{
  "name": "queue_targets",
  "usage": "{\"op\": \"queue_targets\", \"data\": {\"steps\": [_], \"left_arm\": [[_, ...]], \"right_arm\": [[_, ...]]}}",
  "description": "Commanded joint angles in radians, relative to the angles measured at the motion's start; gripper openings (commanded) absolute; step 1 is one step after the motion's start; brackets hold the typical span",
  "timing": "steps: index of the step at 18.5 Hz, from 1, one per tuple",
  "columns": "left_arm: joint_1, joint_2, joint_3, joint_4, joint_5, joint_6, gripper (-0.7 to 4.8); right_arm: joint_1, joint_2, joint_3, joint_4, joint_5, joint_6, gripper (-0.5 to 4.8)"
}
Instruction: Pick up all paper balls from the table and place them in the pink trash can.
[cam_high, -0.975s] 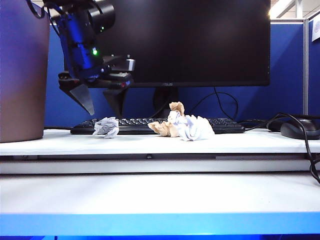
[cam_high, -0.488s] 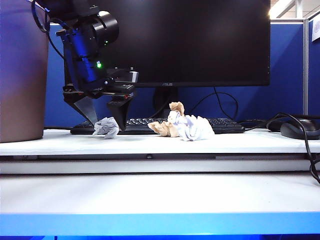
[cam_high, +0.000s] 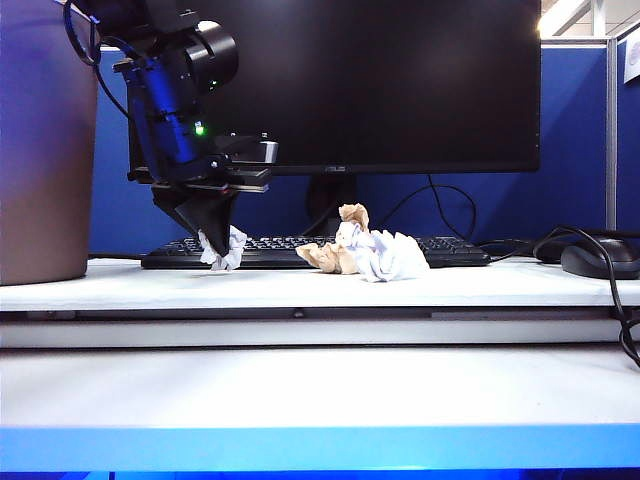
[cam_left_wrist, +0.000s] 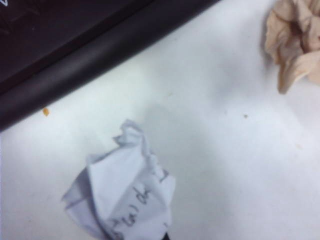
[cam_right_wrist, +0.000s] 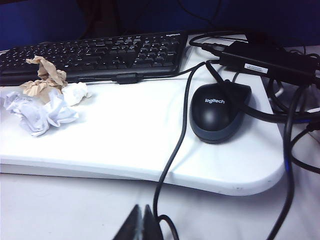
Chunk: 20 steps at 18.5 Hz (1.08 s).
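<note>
Exterior view: left claw (cam_high: 215, 240) is down at the bench (cam_high: 300, 285), just in front of the black keyboard (cam_high: 400, 250) toward its left end, tips drawn narrow and pinched on a white paper ball with grey print (cam_high: 232, 248). The ball sits low, at or just off the bench surface; contact with the bench cannot be told. The pink trash can (cam_high: 45, 150) stands at the bench's left edge, near the arm but apart from it. A cluster of tan and white paper balls (cam_high: 365, 250) lies before the keyboard's middle, well clear of the claw. A dark monitor (cam_high: 400, 80) stands behind; a black mouse (cam_high: 600, 260) rests near the right edge.

Left wrist view: shows the handwriting on the gripped white wad (cam_left_wrist: 122, 197), which the exterior view does not resolve. Only a dark sliver of a fingertip shows at the frame's lower edge against the wad. A tan paper ball (cam_left_wrist: 295, 42) lies apart; the keyboard's front edge (cam_left_wrist: 100, 50) runs nearby.

Right wrist view: right claw (cam_right_wrist: 142, 225) hangs over the lower front step of the bench, tips pressed together, holding nothing. It shows the Logitech mouse (cam_right_wrist: 220, 112), its cables and a black power adapter (cam_right_wrist: 270, 62) near the right corner.
</note>
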Motion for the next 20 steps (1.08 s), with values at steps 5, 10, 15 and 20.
{"op": "queue_targets", "data": {"steps": [5,10,15,20], "left_arm": [[-0.001,-0.075,0.011,-0.021,0.053,0.01,-0.06],[-0.001,-0.252,0.039,-0.037,0.077,0.013,-0.06],[-0.001,-0.461,0.178,-0.099,-0.045,0.063,-0.06],[0.0,-0.584,0.271,-0.222,-0.429,0.195,-0.06]], "right_arm": [[0.002,-0.002,-0.002,0.05,-0.309,0.025,-0.05],[0.002,-0.002,-0.002,0.089,-0.398,0.062,-0.05],[0.002,-0.002,-0.002,0.234,-0.391,0.124,-0.05],[0.002,-0.002,-0.002,0.359,-0.394,0.228,-0.05]]}}
